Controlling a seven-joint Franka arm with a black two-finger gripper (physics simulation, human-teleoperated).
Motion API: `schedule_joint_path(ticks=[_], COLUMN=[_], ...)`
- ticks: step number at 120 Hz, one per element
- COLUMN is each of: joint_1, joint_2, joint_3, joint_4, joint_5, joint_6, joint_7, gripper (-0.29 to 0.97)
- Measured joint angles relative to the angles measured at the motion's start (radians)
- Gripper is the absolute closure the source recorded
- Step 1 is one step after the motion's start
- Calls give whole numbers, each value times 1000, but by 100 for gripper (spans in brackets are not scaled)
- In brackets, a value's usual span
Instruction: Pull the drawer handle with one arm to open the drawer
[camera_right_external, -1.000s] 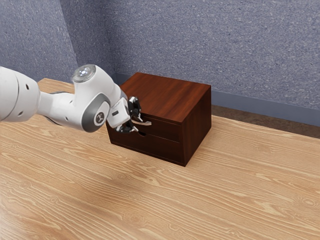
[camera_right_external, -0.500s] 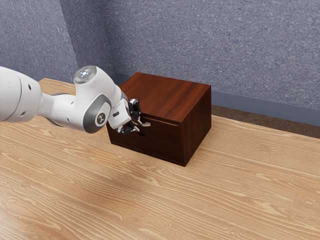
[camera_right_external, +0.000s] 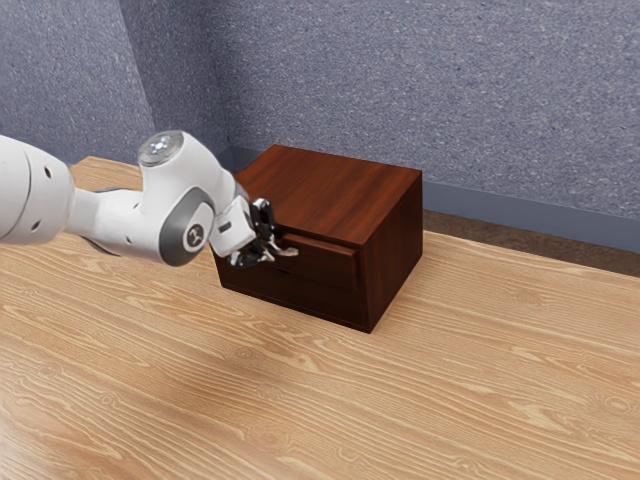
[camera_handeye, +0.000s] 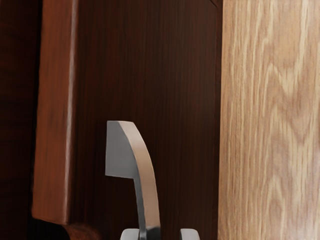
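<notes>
A dark brown wooden cabinet (camera_right_external: 340, 195) stands on the table, its two drawer fronts facing the exterior view's left. The upper drawer (camera_right_external: 325, 262) sticks out a little from the cabinet face. Its curved silver handle (camera_right_external: 286, 251) juts from the front, and my black gripper (camera_right_external: 258, 243) is shut on it, one finger above and one below. In the wrist view the handle (camera_handeye: 132, 160) curves down to my hand across the dark drawer front (camera_handeye: 170, 100).
The cabinet rests on a light wooden table (camera_right_external: 420, 400) with wide free surface in front and toward the exterior view's right. A grey wall (camera_right_external: 450, 80) runs behind. My white arm (camera_right_external: 120, 210) reaches in from the exterior view's left.
My hand has drawn back toward the exterior view's left with the handle in it, and the upper drawer has slid out a short way from the cabinet.
</notes>
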Motion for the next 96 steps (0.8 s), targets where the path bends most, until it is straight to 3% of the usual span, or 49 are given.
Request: schedule_joint_path(ticks=[96], joint_1=[-9], joint_2=[-56], joint_3=[6], joint_4=[-89], joint_5=[-1], joint_6=[1], joint_7=[0], gripper=[64])
